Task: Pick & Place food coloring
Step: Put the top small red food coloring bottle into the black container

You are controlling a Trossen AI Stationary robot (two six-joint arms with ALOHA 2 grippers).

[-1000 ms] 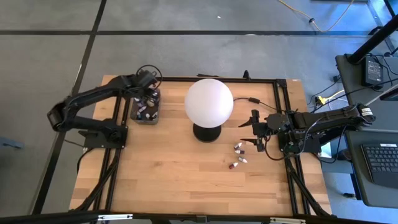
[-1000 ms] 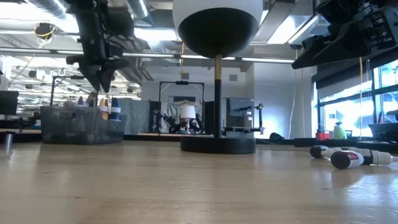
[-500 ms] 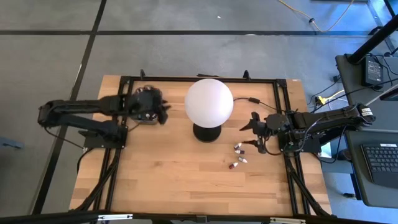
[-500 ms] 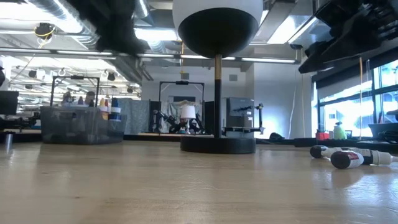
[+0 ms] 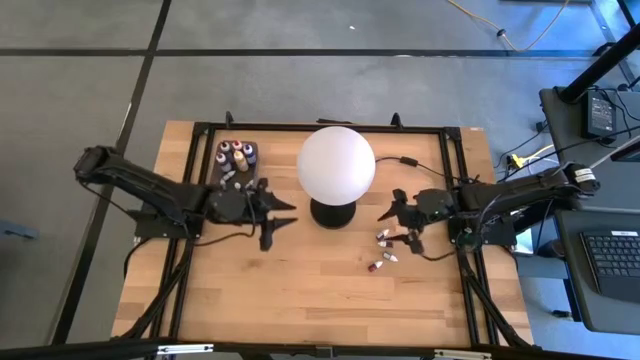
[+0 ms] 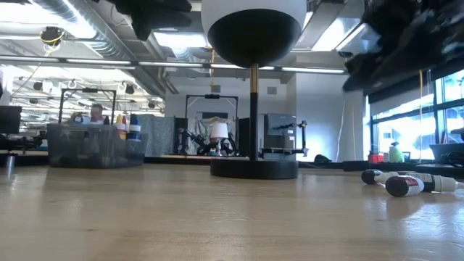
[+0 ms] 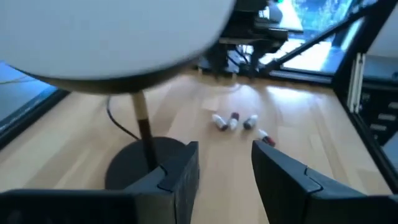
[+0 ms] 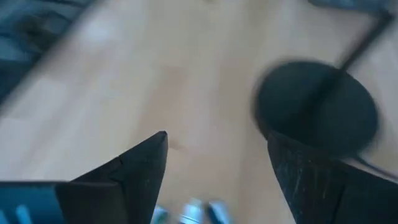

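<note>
Left jaws (image 5: 282, 215) released, nothing between them, hovering over the desk left of center frame, just left of the lamp base. Right jaws (image 5: 397, 220) spread wide, empty, right of center, just above-right of the loose bottles.

Desk (image 5: 300, 290): light wood planks with a black frame around the edges, on grey floor. Black side desk with keyboard (image 5: 612, 262) at right edge. Low view: open lab room behind, ceiling pipes and lights, window at right, other arm rigs far back.

Lamp (image 5: 336, 165): white globe on black round base, top center of desk.

Bottles: tray (image 5: 238, 160), dark grey, upper left of the desk, holds several upright ones with red, orange, dark and white caps. Low view shows the tray (image 6: 85, 145) at left with caps poking above its rim. Four loose bottles (image 5: 384, 250) lie on their sides right of center, below-right of the lamp base; tiny, red or dark bodies, white caps. Low view: two of them (image 6: 409, 183) at right edge, lying flat. Left wrist view: bottles (image 7: 236, 121) in a loose cluster past the lamp base.
</note>
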